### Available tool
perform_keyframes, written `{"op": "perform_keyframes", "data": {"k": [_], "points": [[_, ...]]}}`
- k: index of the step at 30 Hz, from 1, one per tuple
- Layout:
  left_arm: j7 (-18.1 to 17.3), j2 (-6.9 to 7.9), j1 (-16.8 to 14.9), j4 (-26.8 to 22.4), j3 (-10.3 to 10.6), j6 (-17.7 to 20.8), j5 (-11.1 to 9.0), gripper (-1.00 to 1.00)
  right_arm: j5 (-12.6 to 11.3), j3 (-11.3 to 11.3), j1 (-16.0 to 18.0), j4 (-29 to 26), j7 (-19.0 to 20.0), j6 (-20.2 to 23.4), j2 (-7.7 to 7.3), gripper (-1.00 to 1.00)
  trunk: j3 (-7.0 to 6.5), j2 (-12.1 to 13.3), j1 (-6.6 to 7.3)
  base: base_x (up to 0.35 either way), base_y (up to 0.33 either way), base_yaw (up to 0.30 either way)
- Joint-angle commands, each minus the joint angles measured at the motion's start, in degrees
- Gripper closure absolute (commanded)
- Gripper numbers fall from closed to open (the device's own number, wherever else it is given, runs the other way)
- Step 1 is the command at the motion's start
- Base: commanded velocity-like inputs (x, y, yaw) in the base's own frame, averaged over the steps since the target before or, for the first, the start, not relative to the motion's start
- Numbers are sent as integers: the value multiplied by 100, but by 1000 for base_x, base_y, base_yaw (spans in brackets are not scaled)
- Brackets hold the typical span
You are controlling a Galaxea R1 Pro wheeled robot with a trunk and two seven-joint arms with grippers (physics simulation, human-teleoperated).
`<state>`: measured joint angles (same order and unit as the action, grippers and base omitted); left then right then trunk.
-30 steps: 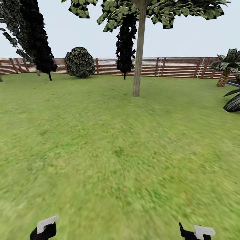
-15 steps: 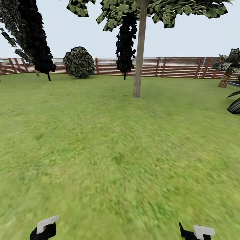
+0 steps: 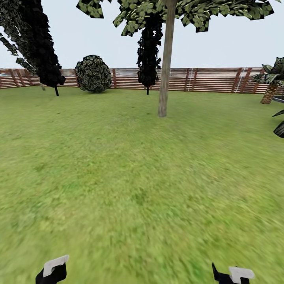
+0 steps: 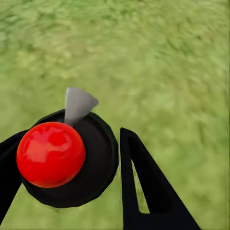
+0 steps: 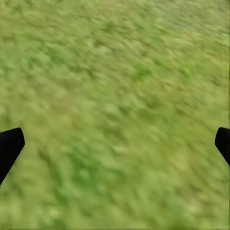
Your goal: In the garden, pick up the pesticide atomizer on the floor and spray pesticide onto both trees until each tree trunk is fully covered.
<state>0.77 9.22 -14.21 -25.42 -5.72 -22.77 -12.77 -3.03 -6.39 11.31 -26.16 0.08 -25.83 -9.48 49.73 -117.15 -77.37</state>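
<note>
One tall tree with a pale bare tree trunk (image 3: 165, 63) is standing out on the lawn (image 3: 130, 177). Two dark cone-shaped conifers are showing, one at the far left (image 3: 39, 43) and one behind the trunk (image 3: 148, 51). One round bush (image 3: 93, 73) is sitting by one slatted wooden fence (image 3: 209, 80). One short palm (image 3: 271, 81) is standing at the right. Two grippers are showing, left (image 3: 53, 269) and right (image 3: 232, 274). One atomizer with a red ball top (image 4: 51, 154) is sitting between the left fingers.

Both arms hang low and wide apart. The left gripper (image 4: 62, 163) is closed around a black atomizer (image 4: 88, 163) with a red top. The right gripper (image 5: 115, 143) has its fingers spread wide over grass, holding nothing.
</note>
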Motion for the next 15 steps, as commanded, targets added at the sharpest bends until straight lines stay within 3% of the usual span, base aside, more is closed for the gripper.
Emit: {"op": "perform_keyframes", "data": {"k": [1,10,15], "points": [[11,1,-3,2,10,-17,-24,100,-31,6,3,5,1,-20,-1,-100,5,-2,-3,338,0,0],[11,1,-3,2,10,-17,-24,100,-31,6,3,4,0,-19,-1,-100,5,-2,-3,338,0,0],[11,-1,-3,2,10,-17,-26,100,-31,6,3,6,1,-19,-1,-100,5,-2,-3,338,0,-176]]}}
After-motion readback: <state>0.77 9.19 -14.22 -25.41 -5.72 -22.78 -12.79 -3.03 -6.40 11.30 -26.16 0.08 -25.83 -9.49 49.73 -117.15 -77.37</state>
